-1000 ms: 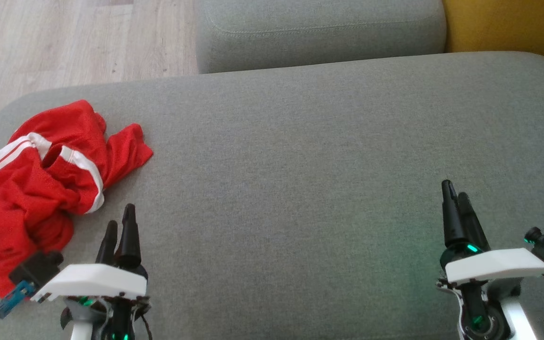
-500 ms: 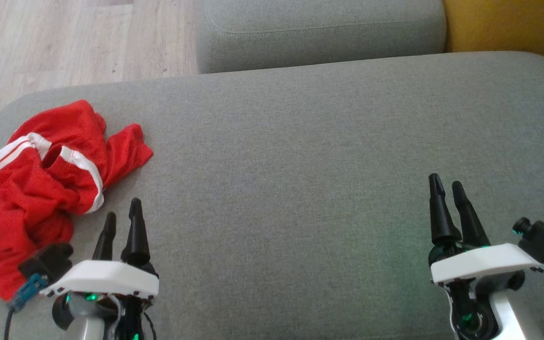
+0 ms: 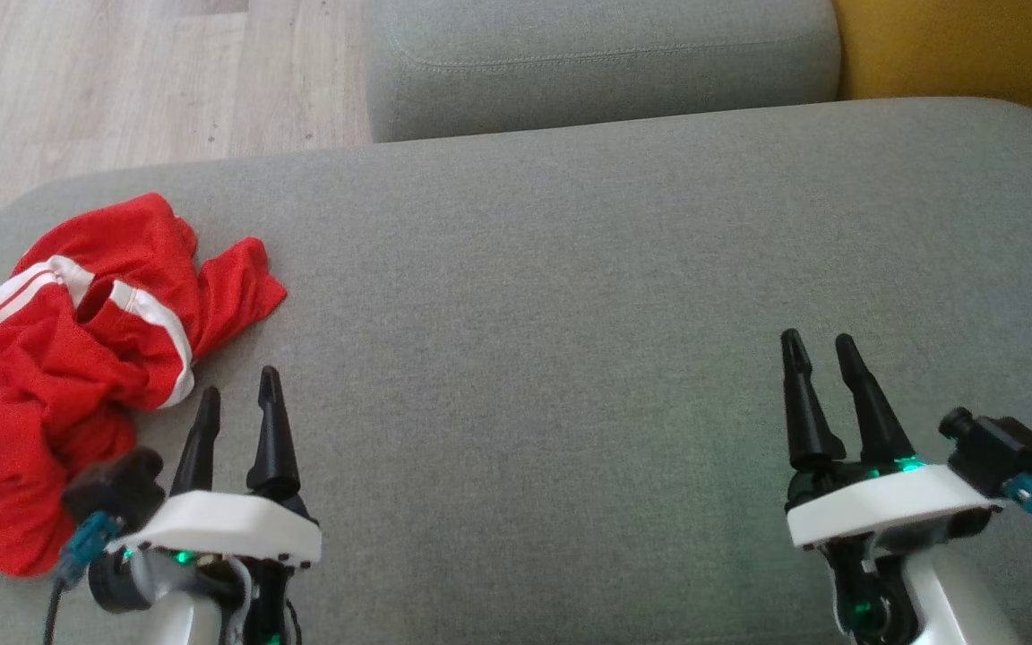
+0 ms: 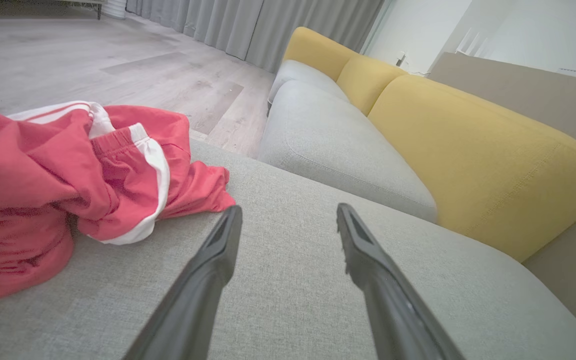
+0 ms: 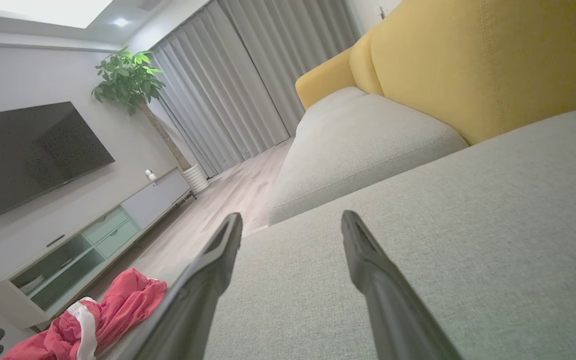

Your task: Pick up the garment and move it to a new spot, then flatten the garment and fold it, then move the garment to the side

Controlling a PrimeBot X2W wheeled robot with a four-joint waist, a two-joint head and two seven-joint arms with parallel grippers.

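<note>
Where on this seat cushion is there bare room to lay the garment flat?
The grey seat cushion is bare from the red shorts rightward to its right edge, including between the left gripper and right gripper. The crowded part is the left end, where the shorts lie crumpled.

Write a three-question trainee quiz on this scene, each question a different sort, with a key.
1. True or false: the left gripper and the right gripper are both open and hold nothing.
2. Where on the cushion does the garment lie? A) the robot's left end B) the middle C) the robot's right end
3. Fill in: the garment is red with ___ stripes.

Key: 1 true; 2 A; 3 white.
</note>
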